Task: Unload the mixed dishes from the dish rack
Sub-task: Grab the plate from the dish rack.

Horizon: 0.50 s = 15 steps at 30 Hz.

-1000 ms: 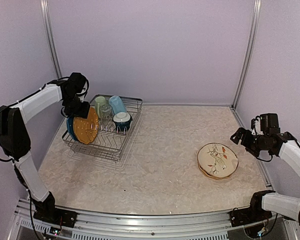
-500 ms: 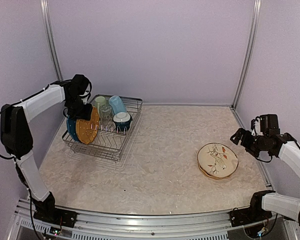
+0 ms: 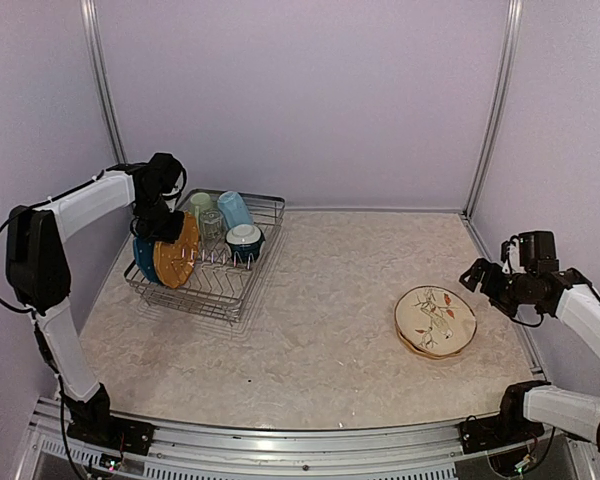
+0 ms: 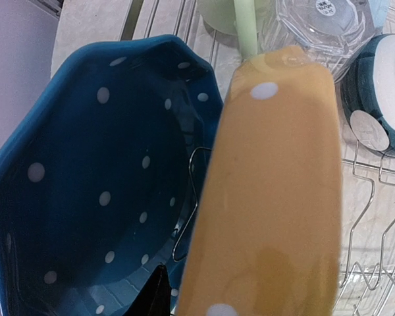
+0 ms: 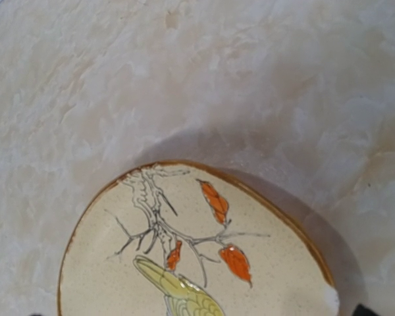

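Upper left: left gripper (image 3: 165,228) straddles orange-yellow dotted ceramic plate (image 4: 270,197) in silver wire dish rack (image 3: 210,300) (grip itself: cannot tell). Right gripper (image 3: 471,275) spread wide, empty. Next: firm pinch, lift straight up.

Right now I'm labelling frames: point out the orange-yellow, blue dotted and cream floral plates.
orange-yellow plate (image 4: 270,184), left wrist view, broad face
blue dotted plate (image 4: 99,197), left wrist view, inner well
cream floral plate (image 3: 435,320), top external view, centre

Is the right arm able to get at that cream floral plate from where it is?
Probably yes: the open right gripper hangs just beside the cream floral plate, and nothing stands between them.
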Motion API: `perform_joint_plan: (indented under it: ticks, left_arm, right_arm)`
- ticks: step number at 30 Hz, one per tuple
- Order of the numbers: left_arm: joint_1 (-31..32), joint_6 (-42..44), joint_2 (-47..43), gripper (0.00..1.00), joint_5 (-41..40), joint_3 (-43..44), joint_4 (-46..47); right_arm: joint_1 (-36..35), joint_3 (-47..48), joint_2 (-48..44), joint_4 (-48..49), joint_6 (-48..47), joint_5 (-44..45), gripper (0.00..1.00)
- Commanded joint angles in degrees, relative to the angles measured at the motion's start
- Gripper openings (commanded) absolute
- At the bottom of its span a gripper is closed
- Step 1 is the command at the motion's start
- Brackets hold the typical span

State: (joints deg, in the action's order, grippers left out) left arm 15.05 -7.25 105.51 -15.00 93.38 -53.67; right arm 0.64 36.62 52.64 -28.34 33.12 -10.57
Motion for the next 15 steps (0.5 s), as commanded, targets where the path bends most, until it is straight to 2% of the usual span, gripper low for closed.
perform_joint_plan:
  ticks: [1, 4, 6, 8, 10, 15]
  left_arm:
    - [0.6, 0.1, 0.0, 0.29, -1.6, 1.6, -0.6]
    - [0.7, 0.1, -0.2, 0.29, -1.7, 1.6, -0.6]
    - [0.7, 0.1, -0.2, 0.38, -2.0, 1.7, -0.7]
    - [0.8, 0.1, -0.4, 0.4, -2.4, 1.7, -0.7]
    - [0.8, 0.0, -0.9, 0.39, -2.6, 1.6, -0.6]
    - [0.8, 0.2, -1.3, 0.31, -1.9, 1.5, -0.6]
  right_arm:
    - [-0.5, -1.2, -1.0, 1.2, 0.7, -0.8, 1.0]
    - [-0.5, -1.3, -1.2, 1.1, 0.7, -0.8, 1.0]
    - [-0.5, -1.3, -1.4, 1.0, 0.7, -0.7, 1.0]
    - [-0.5, -1.3, -1.5, 0.9, 0.6, -0.7, 1.0]
    - [-0.5, -1.4, -1.4, 1.0, 0.6, -0.7, 1.0]
    - [-0.5, -1.4, -1.1, 1.1, 0.7, -1.0, 1.0]
